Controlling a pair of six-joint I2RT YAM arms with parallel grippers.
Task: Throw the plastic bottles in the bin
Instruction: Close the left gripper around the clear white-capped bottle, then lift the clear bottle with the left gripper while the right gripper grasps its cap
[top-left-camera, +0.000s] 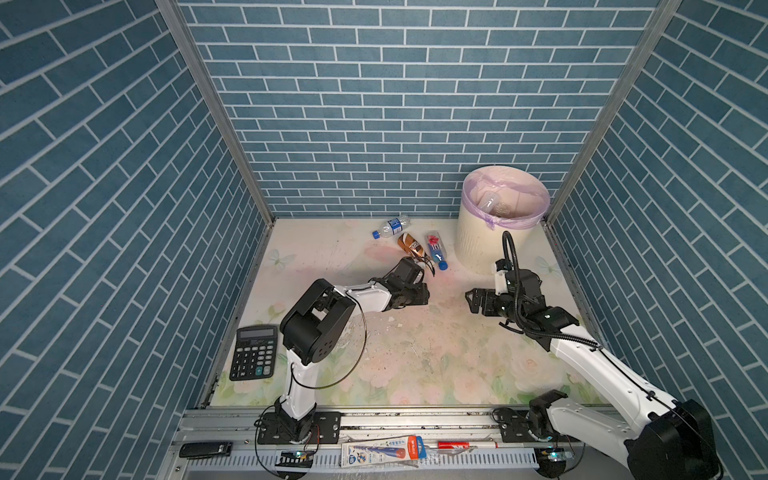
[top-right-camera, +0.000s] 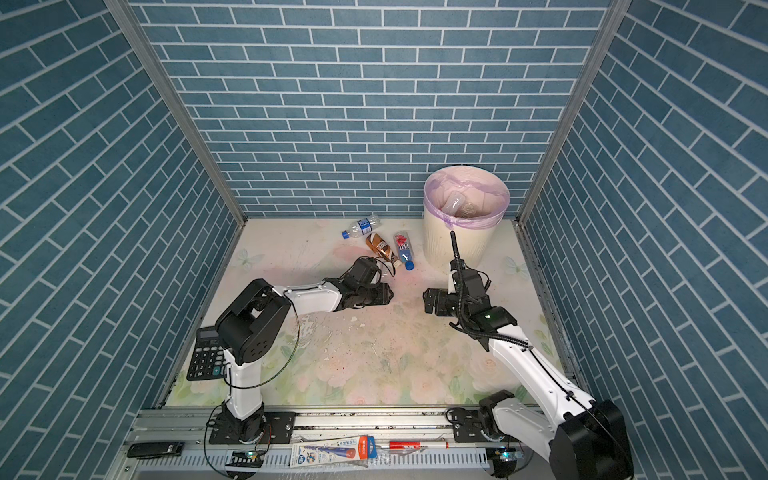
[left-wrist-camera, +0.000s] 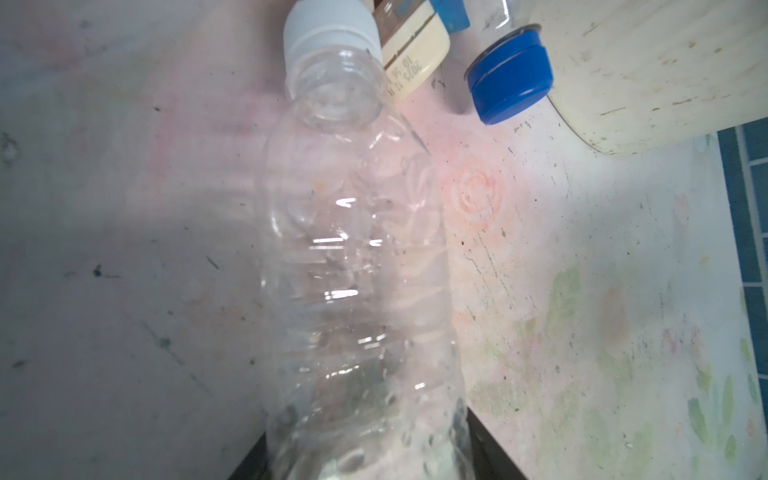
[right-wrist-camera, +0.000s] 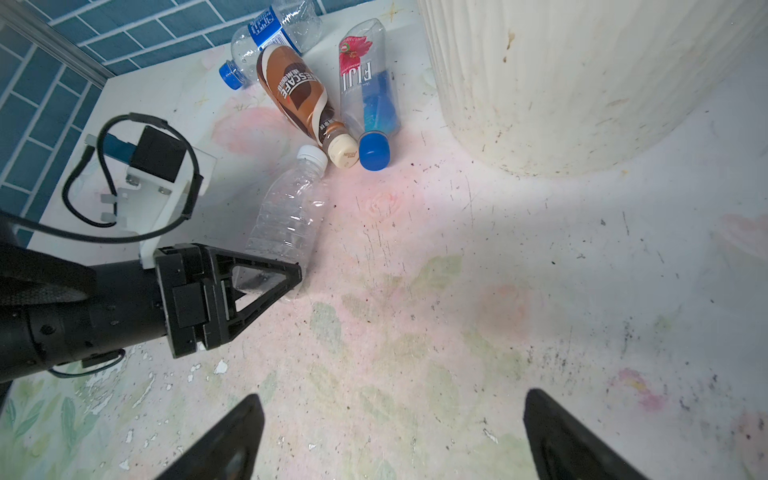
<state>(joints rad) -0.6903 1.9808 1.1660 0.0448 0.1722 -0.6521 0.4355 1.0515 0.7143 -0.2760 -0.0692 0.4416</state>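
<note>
**Left gripper on clear bottle**

The left gripper (right-wrist-camera: 286, 270) clasps the base of a clear bottle (right-wrist-camera: 286, 220) lying on the table (right-wrist-camera: 457, 332), its cap just beside the brown bottle (right-wrist-camera: 297, 91). The Fiji bottle (right-wrist-camera: 368, 91) and the blue-label bottle (right-wrist-camera: 270, 33) lie near the bin (top-left-camera: 478, 245). The right gripper (right-wrist-camera: 395, 397) hovers apart, fingers wide, empty.

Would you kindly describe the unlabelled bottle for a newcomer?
Find the cream bin at the back right; four bottles lie left of it. The clear bottle has its base in the left gripper and, unlike its neighbours, carries no label.
</note>
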